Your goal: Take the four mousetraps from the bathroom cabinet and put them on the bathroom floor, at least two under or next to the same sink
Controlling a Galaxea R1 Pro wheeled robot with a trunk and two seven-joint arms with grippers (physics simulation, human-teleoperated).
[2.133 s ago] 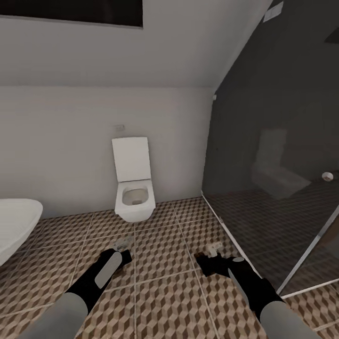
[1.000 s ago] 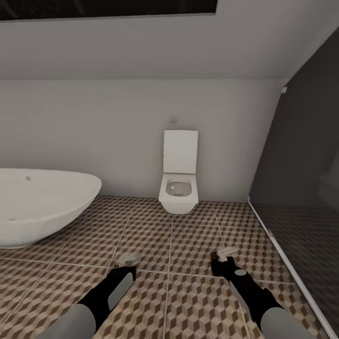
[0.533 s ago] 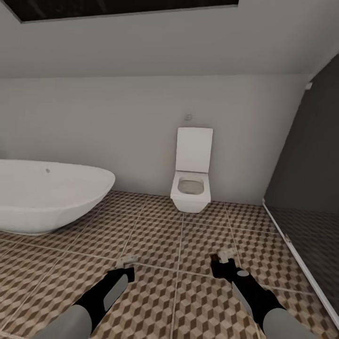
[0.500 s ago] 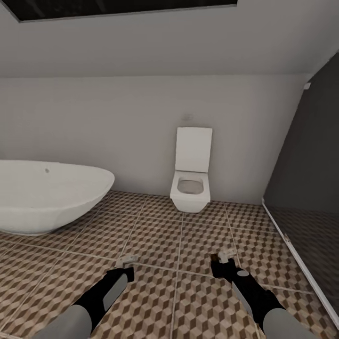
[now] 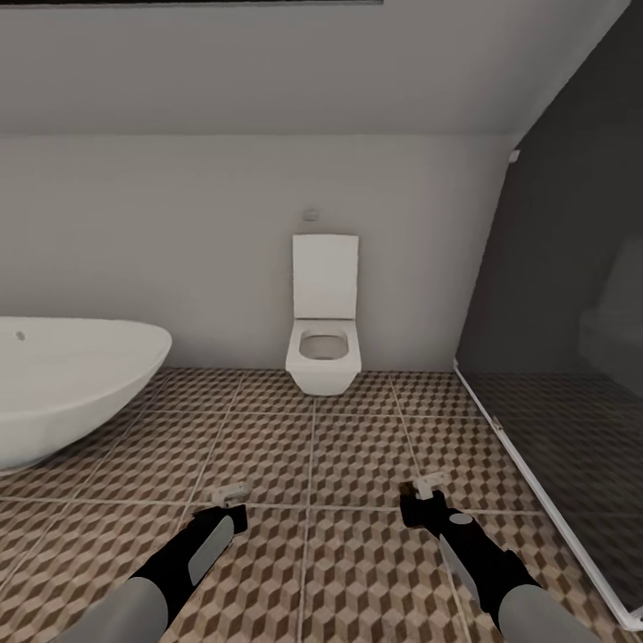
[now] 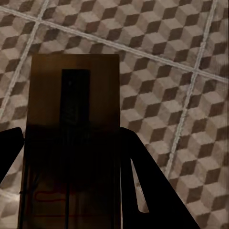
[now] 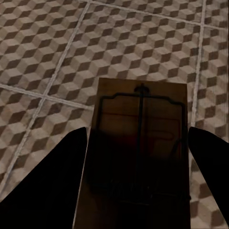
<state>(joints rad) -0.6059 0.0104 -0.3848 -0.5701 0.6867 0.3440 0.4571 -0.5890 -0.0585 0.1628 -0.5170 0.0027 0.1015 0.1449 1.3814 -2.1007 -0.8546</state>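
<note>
Each end effector has a mousetrap pinched flat between its fingers, up above the bathroom floor point(image 5: 357, 464). The left end effector point(image 5: 234, 505) grips one mousetrap point(image 6: 74, 124). The right end effector point(image 5: 420, 502) grips another mousetrap point(image 7: 138, 143). A white toilet point(image 5: 323, 344) hangs on the far wall, its bowl open. A white bathtub point(image 5: 62, 384) sits far left. Dark shower glass point(image 5: 572, 313) stands right.

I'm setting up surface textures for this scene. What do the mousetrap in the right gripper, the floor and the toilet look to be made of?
The mousetrap looks like a matte tan wooden board carrying thin dark wire, probably metal. The floor appears to be ceramic tile: a printed cube pattern in brown, beige and white, split by pale grout lines. The toilet looks like smooth white glazed ceramic, though the render leaves it open.
</note>
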